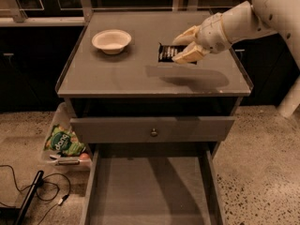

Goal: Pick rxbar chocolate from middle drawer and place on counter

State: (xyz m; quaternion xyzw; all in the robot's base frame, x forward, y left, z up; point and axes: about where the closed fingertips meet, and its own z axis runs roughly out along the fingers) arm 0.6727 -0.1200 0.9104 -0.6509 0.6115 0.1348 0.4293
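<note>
One end effector (178, 49), apparently gripping the rxbar chocolate (165, 53), above the counter (136, 76).

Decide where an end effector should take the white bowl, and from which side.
Pinch the rim of the bowl from above: it sits upright, shallow, mouth up. The end effector, over the counter beside it, holds the rxbar chocolate.

Tool (175, 49) above counter (117, 74) partly hides rxbar chocolate (165, 53).

The counter (140, 76) bears a white bowl (111, 40), the jaws hovering over its near half.
</note>
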